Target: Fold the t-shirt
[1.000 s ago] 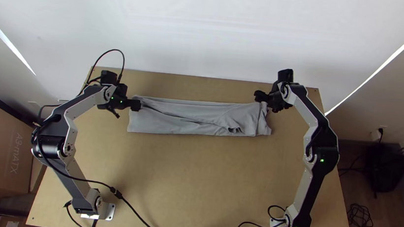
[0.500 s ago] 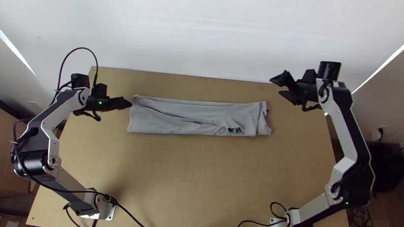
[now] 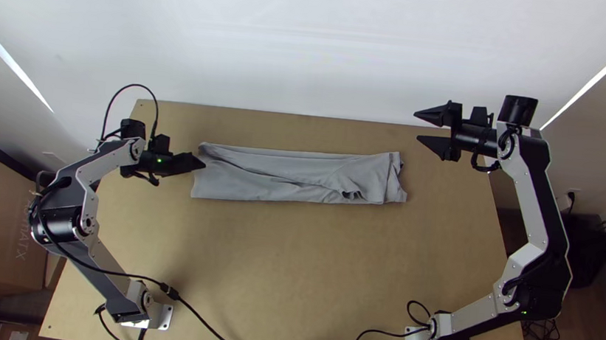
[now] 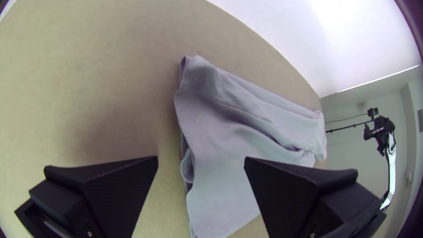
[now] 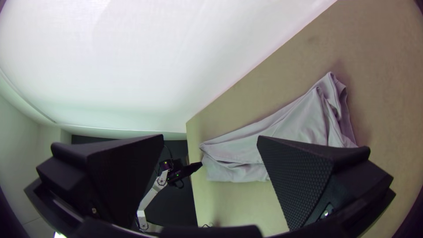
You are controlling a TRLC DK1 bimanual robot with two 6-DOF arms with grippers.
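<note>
So I've got the grey t-shirt (image 3: 280,179) lying in a long, folded strip running left to right across the far half of the tabletop (image 3: 294,265), kinda wrinkled and rumpled toward its right end. My left gripper (image 3: 197,163) is right by the strip's left end, fingers wide apart; can't tell if they touch the cloth. My right gripper (image 3: 418,126) is at the far right, clear of the shirt, fingers spread wide too, nothing between them.

Two arms (image 3: 533,218), two hands (image 3: 417,126), one t-shirt (image 3: 272,182), one table (image 3: 286,265)
</note>
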